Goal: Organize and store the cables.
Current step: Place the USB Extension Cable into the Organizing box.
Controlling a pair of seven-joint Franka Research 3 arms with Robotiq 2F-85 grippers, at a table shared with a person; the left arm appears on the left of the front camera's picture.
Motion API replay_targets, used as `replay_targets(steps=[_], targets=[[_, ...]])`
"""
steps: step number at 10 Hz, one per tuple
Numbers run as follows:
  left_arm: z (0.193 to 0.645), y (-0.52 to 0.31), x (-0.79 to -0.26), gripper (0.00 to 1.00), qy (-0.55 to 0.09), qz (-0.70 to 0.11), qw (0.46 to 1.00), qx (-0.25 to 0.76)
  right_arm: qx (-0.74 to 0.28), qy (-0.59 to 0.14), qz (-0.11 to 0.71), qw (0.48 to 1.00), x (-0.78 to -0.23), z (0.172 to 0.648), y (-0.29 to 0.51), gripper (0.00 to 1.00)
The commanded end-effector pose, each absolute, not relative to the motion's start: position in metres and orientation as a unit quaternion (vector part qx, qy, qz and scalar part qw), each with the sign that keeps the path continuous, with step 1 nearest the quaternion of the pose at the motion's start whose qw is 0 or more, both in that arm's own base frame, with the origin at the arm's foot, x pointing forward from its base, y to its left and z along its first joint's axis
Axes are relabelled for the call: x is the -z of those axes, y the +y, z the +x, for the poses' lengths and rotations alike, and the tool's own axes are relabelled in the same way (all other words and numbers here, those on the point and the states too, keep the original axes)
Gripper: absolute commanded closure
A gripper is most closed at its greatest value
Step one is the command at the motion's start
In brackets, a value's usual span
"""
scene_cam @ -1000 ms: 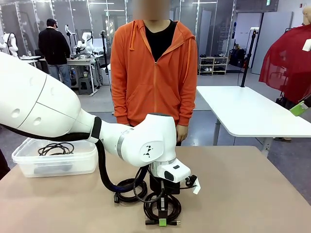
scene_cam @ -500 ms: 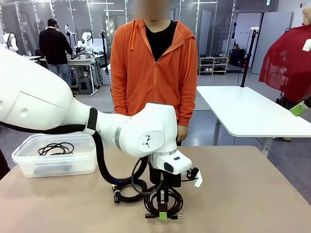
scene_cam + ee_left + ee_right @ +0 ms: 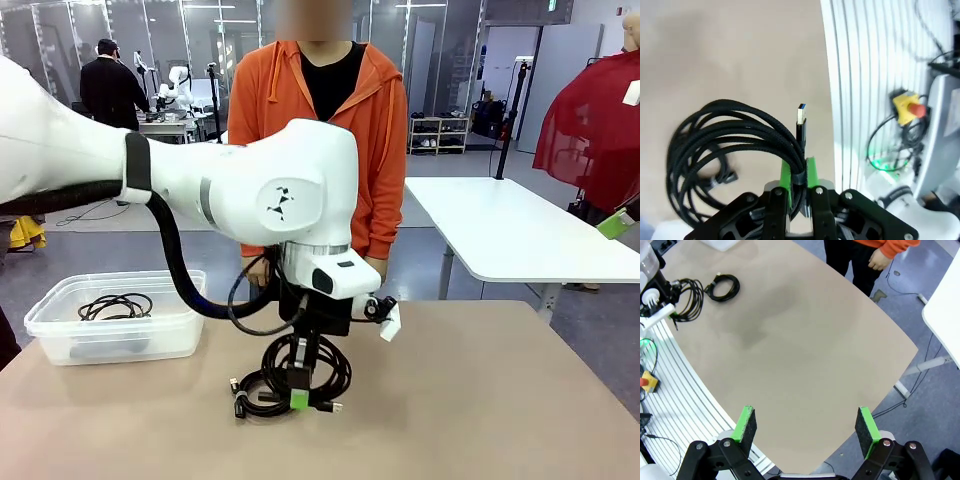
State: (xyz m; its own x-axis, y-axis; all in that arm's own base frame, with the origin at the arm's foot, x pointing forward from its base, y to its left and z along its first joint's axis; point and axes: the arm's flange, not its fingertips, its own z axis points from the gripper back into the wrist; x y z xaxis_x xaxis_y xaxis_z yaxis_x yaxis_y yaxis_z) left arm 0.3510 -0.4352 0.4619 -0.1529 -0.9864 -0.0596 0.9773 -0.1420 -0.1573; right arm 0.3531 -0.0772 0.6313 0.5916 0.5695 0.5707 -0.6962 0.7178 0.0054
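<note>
Your right gripper (image 3: 805, 422) hangs over the table (image 3: 805, 340), pads spread wide with nothing between them.
Near the table's corner at the upper left of your view, one cable coil (image 3: 722, 287) lies flat. Just beside it, closer to the table's edge, the left gripper (image 3: 673, 315) holds a second coil (image 3: 687, 300). Past the table's far edge you see a person's hand (image 3: 879, 259) under an orange sleeve (image 3: 892, 245).

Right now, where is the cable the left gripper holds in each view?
Front: held cable at low centre, under the white arm.
Left wrist: lower left, pinched between the pads.
Right wrist: upper left.
Shared landmark: the left gripper, shut on it.
</note>
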Motion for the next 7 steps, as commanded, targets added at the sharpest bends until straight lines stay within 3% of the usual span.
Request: replay_targets(steps=[1, 3, 7], targets=[[0.362, -0.426, -0.482, 1.00, 0.068, -0.005, 0.630, 0.774, -0.362, -0.273, 0.115, 0.884, -0.631, 0.352, -0.078, 0.00], [0.374, -0.420, -0.496, 1.00, 0.038, -0.026, 0.636, 0.770, -0.362, -0.273, 0.115, 0.884, -0.631, 0.352, -0.078, 0.00], [0.364, -0.426, -0.482, 1.00, 0.062, -0.015, 0.641, 0.765, -0.362, -0.273, 0.115, 0.884, -0.631, 0.352, -0.078, 0.00]])
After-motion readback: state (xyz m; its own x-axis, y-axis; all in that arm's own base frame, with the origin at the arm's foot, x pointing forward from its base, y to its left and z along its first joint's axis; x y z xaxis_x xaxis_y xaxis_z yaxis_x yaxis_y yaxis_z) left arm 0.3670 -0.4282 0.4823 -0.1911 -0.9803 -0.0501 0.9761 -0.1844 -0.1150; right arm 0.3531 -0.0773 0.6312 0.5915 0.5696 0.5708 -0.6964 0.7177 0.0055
